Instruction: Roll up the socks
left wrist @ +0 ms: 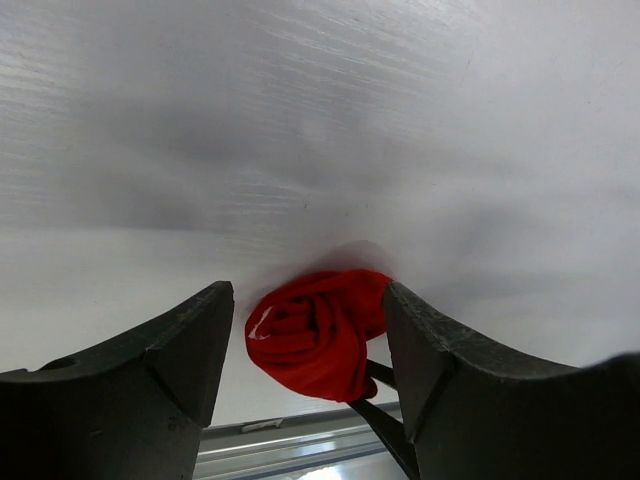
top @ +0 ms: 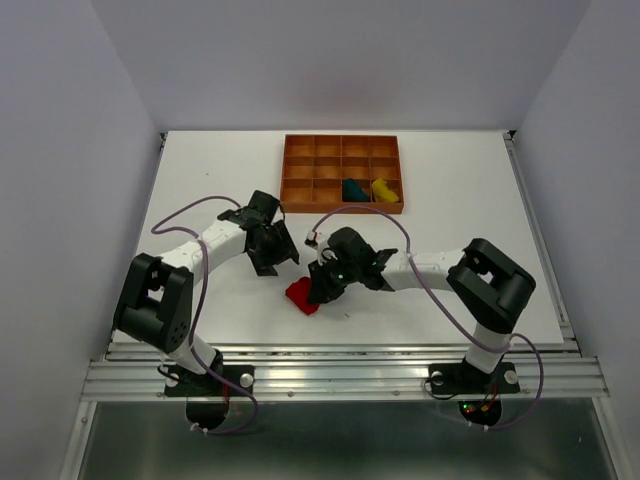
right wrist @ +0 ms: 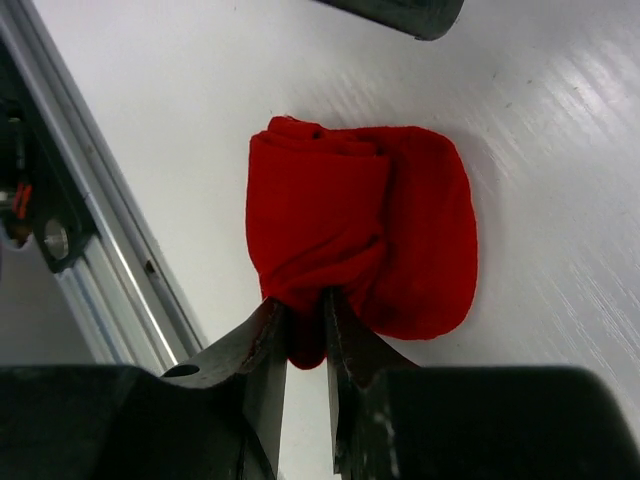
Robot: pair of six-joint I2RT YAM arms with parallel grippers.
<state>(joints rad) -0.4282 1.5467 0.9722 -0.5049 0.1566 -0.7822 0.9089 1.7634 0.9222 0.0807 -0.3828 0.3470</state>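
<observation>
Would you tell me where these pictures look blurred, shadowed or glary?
Top view: evenly lit, sharp, red sock small. Left wrist view: left gripper's fingers dark and soft-edged, faint shadow behind the sock. Right wrist view: sock crisp, streaky sheen on the table.

Bright, diffuse overhead light casts soft shadows; wrist views slightly blurred.

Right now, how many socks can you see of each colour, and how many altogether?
Red sock: 1, bundled, pinched by the right gripper
Dark teal sock: 1, in the tray
Yellow sock: 1, in the tray
Total: 3 socks
</observation>
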